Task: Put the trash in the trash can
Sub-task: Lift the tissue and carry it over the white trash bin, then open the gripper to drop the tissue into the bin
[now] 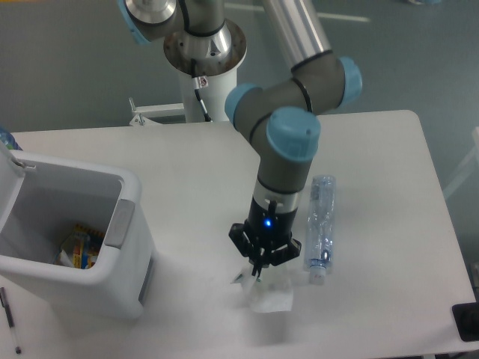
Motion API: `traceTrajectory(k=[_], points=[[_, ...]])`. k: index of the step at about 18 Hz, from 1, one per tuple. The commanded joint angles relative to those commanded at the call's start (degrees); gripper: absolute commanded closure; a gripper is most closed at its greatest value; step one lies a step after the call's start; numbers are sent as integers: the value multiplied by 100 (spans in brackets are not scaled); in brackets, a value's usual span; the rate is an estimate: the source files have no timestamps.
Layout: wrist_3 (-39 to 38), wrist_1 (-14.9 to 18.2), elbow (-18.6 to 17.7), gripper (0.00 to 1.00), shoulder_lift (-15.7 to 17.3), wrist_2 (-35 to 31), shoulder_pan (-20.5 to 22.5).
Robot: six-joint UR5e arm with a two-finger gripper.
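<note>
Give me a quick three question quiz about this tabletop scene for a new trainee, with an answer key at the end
1. True or false: the clear bottle lies on the table beside the gripper.
2. What sits directly under the gripper?
A. a crumpled translucent wrapper
B. a pen
C. the bin's lid
3. Fill in: colourful wrappers already lie inside the white ____.

Key:
1. True; its white cap points toward the camera.
2. A; the fingertips are at its top edge, and they grip it.
3. Trash can, open at the table's left side.
</note>
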State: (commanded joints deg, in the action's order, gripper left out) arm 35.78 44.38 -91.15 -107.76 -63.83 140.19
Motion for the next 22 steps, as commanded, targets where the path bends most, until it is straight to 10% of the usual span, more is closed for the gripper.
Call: traceTrajectory(k=[22], points=[[-1364, 26, 458, 100, 1231, 679, -1318]])
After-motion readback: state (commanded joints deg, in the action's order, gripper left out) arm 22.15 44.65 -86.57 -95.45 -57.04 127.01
